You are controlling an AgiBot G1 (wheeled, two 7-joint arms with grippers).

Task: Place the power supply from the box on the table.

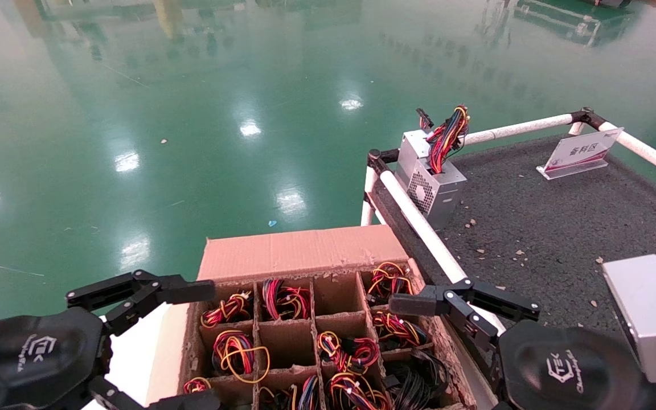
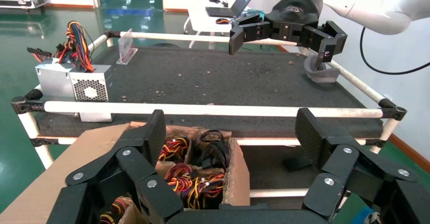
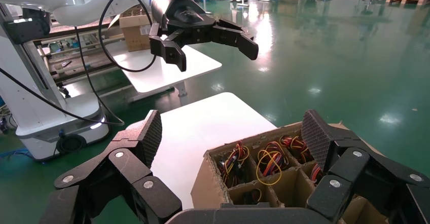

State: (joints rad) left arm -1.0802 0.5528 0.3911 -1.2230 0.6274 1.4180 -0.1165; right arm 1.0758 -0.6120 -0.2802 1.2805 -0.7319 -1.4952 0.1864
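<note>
The brown box (image 1: pixel 299 250) with its frayed grid of cells stands low in the middle of the head view, against the table's white rail. Looped red, yellow and black wire bundles (image 1: pixel 237 353) fill several cells; each power supply's silver body is hidden below. My left gripper (image 1: pixel 205 344) hovers open over the box's left side, holding nothing. My right gripper (image 1: pixel 405 359) hangs open over the right side, its lower finger cut off by the picture's edge. In the left wrist view the box wall (image 2: pixel 238 173) and bundles (image 2: pixel 192 178) lie between the fingers. The right wrist view shows cells (image 3: pixel 271 160).
The dark grey speckled table (image 1: pixel 533 228) lies to the right, edged by a white pipe rail (image 1: pixel 419 222). At its far corner stands a silver unit with a vent grille (image 1: pixel 433 185) and upright wires. A slanted sign (image 1: pixel 581 152) stands farther back. A white board (image 1: pixel 134 341) lies left of the box.
</note>
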